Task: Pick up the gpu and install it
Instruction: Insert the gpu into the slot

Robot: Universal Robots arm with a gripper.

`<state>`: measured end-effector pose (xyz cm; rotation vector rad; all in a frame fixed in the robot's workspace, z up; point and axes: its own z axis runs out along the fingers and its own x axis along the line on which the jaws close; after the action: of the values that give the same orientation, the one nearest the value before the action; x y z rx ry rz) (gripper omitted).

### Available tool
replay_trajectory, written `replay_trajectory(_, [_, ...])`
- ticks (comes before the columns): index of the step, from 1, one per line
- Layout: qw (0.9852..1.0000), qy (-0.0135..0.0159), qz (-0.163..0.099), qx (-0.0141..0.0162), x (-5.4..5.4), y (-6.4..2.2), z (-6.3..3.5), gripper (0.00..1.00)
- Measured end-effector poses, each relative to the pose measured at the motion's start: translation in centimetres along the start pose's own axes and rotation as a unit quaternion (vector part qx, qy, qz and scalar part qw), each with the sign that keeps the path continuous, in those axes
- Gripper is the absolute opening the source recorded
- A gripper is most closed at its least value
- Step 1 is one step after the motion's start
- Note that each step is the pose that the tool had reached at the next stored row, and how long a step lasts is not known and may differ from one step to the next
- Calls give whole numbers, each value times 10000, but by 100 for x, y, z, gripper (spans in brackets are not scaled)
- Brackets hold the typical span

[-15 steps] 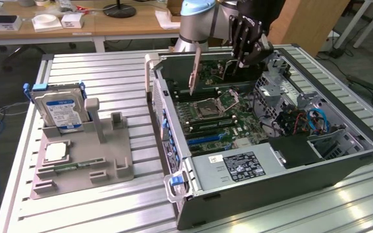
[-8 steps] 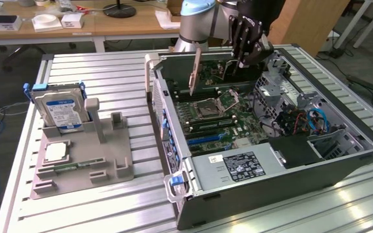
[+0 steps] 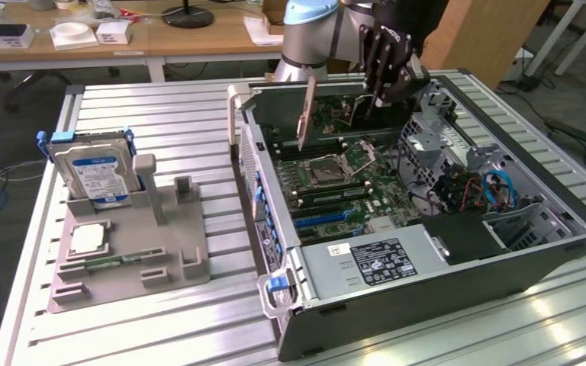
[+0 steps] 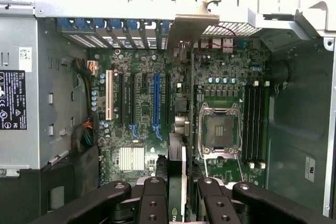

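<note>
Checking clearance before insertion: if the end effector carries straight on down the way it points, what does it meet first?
Probably the green motherboard in the open computer case. The end effector grips the thin green-and-black gpu edge-on, so the card's lower edge would likely touch first, near the blue expansion slot. Depth is unclear.

A ribbed metal table point(image 3: 171, 114) is seen bearing a grey parts holder point(image 3: 130, 252) at the exterior view's left and an opened computer case point(image 3: 537, 252) at its right.
</note>
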<state>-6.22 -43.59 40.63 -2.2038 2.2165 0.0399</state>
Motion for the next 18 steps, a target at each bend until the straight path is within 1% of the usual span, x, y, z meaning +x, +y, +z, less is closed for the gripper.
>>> replay_trajectory(8, [10000,0,1,0,7,1,42,27])
replay_trajectory(10, [10000,11,0,0,9,1,50,27])
replay_trajectory(12, [10000,14,0,0,13,2,64,27])
replay_trajectory(18, [10000,15,0,1,29,37,103,27])
